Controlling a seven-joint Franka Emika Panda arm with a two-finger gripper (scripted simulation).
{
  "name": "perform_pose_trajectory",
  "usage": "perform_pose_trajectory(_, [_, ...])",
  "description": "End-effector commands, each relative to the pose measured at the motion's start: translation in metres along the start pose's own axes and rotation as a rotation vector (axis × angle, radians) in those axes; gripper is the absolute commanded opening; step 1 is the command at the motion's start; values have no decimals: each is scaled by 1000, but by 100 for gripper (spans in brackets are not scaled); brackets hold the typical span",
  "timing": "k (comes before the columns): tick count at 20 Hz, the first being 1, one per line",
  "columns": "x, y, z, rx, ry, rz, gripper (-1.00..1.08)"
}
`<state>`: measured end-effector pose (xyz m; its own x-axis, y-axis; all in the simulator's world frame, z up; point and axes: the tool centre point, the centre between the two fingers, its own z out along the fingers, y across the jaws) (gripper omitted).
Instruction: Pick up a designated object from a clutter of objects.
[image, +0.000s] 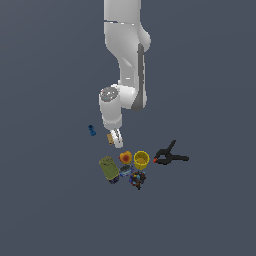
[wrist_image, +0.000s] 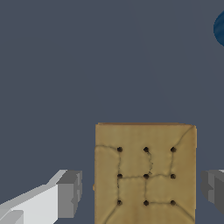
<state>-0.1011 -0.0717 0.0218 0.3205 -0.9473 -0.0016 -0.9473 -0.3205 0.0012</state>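
cube: tan dotted cube (wrist_image: 145, 173) sits on the desk (wrist_image: 87, 65), between the fingers (wrist_image: 70, 194) | fingers: spread, a gap on each side, not touching | position: apart from the yellow cup (image: 141, 159) and olive-green can (image: 108, 168), blue piece (image: 92, 130) nearby

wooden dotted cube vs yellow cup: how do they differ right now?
Shape: the tan wood-coloured cube with dark dots is a flat-faced block; the small yellow cup is round and open-topped.
Place: the cube sits apart from the pile, right at the gripper, between its grey fingers with gaps either side; the cup stands in the cluster beside the orange fruit.
Shared: both small, of similar size.
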Motion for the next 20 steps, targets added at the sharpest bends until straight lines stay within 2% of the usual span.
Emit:
perform_pose_trajectory(1, [0, 0, 7, 1, 0, 1, 100])
perform_pose_trajectory(5, [0, 0, 10, 1, 0, 1, 100])
perform_pose_trajectory(6, [0, 0, 10, 1, 0, 1, -100])
perform_pose_trajectory(20, [2, -2, 6, 3, 1, 1, -100])
